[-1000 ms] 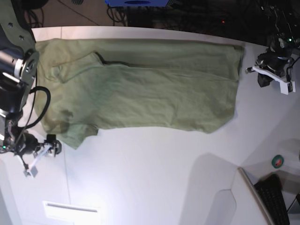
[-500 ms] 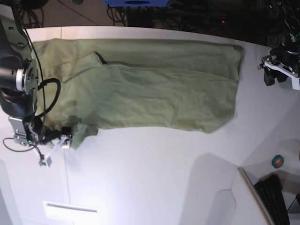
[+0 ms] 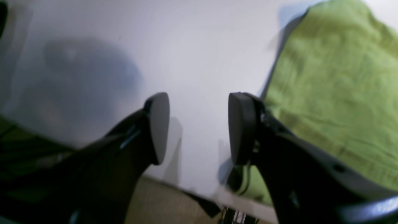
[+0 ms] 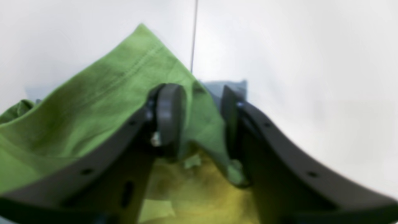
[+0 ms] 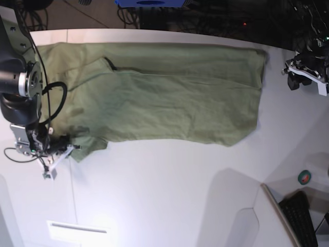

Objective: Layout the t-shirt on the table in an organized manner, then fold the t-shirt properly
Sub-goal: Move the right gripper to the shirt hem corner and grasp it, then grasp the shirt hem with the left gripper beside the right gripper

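Base view has the t-shirt spread across the upper half of the frame on the table, its width running left to right and one sleeve hanging down at lower left. At that sleeve's tip sits the right gripper, too small here to show how its jaws stand. Far at the upper right edge, the left gripper is well apart from the cloth's right edge; its state cannot be read here either.

Left wrist view supplies that: the left gripper stands moderately open with only bare white table between its pads, the t-shirt lying off to the right.

Right wrist view shows the right gripper narrowed around a raised fold of the t-shirt, with cloth between the pads, and a thin seam line in the table behind.
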You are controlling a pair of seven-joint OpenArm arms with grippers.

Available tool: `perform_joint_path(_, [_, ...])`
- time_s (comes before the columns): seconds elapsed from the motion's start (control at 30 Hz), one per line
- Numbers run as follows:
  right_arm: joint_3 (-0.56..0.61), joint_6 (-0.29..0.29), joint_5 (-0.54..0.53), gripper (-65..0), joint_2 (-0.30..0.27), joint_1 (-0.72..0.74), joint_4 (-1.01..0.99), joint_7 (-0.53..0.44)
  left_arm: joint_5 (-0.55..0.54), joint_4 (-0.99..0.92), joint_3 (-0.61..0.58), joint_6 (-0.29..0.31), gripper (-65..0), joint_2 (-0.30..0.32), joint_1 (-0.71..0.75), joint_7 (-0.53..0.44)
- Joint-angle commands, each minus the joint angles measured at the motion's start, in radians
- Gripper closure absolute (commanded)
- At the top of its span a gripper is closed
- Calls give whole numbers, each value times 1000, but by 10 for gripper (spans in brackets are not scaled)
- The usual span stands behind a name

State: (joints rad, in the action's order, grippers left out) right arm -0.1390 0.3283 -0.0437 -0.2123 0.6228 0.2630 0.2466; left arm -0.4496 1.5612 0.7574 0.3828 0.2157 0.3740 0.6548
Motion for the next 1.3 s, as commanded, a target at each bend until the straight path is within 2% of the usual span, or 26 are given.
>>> perform_joint_path(0.0, [0,2,-2,-140,-9,32,15,-6,-10,15,1,2,-301,21,3,-17])
perform_joint_path(0.07, [-4,2,-2,-71,-9,27,17,-5,-8,12,-19,2,-304,35,-23,-16])
perform_joint_path(0.1, [-4,2,-2,-12,-9,22,19,-5,-8,-2,-37,2,-326,46,-36,-16])
perform_joint_path(0.23, [-7,2,-5,0,-9,-11,95,7,-8,-91,-111,-5,-461,93,-125,4])
perform_joint_path(0.3, [-7,7,-5,0,-9,-31,140,52,-8,-150,-128,-5,-487,106,-206,49])
perform_joint_path(0.47, [-6,10,-5,0,3,-114,359,159,1,-368,-146,-5,-487,112,-432,135])
perform_joint_path(0.57, [-3,10,-5,0,17,-166,510,216,64,-466,-258,-5,-487,112,-541,141])
perform_joint_path(0.7, [-3,10,-5,0,18,-202,623,280,81,-572,-364,-5,-487,101,-623,139])
perform_joint_path(0.93, [-1,10,-5,0,18,-243,707,307,82,-707,-381,-5,-482,61,-662,132])
perform_joint_path(1.0, [-1,10,-5,0,18,-245,707,307,82,-704,-384,-2,-441,49,-662,130])
perform_joint_path(1.07, [-1,10,-5,0,17,-257,707,307,82,-704,-384,0,-334,38,-662,130])
perform_joint_path(1.1, [-1,10,-5,0,17,-258,707,307,84,-704,-384,0,-273,35,-663,125])
perform_joint_path(1.2, [-1,10,-5,0,18,-269,707,307,90,-703,-385,0,-26,34,-654,64])
perform_joint_path(1.23, [-1,10,-5,0,18,-271,707,307,90,-703,-387,0,0,34,-651,50])
perform_joint_path(1.27, [-1,10,-5,0,18,-271,707,307,91,-703,-390,0,0,34,-651,46])
